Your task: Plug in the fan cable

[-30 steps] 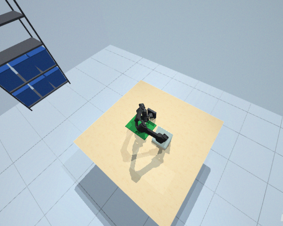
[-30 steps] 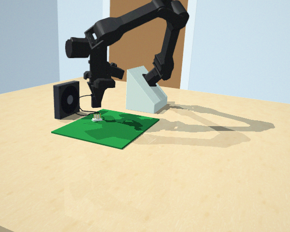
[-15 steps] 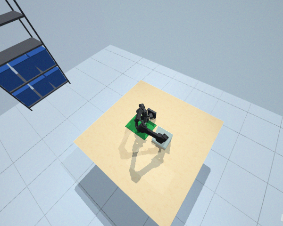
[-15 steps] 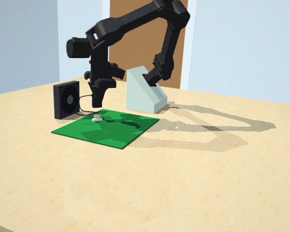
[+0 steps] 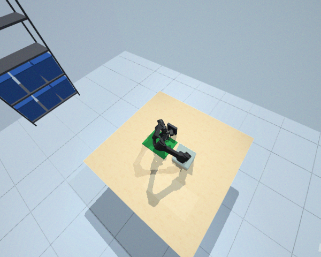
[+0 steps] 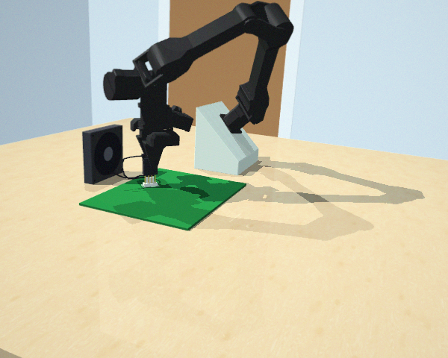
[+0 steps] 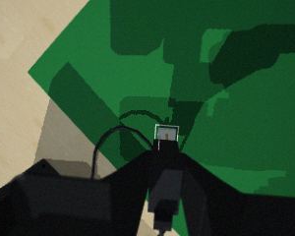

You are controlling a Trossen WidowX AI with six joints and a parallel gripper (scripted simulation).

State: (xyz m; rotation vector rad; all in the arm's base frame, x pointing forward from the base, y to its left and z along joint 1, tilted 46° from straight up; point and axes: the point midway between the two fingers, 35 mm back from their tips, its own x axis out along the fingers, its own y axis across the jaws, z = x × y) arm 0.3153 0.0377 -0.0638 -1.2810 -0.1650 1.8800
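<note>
The green board [image 5: 166, 155] [image 6: 185, 221] [image 7: 74, 64] lies flat on the table. The four-pin header [image 6: 150, 185] [image 7: 167, 133] has a white base, and its thin upright pins show in the exterior view. My gripper [image 6: 150, 172] [image 7: 164, 157] points straight down and is shut on the fan cable's plug, just at the pin tops. The black plug [image 7: 166, 145] covers the near part of the header in the wrist view; the fingers mostly hide it in the exterior view. The white base shows below the fingertips. Whether the pins have entered the plug I cannot tell.
The black fan [image 5: 172, 129] [image 6: 102, 154] stands upright beside the board. Its thin cable [image 6: 123, 165] [image 7: 94, 154] loops to the fingers. The arm's pale wedge-shaped base [image 5: 186, 164] [image 6: 213, 154] stands behind the board in the exterior view. Arm shadows cross the board and table.
</note>
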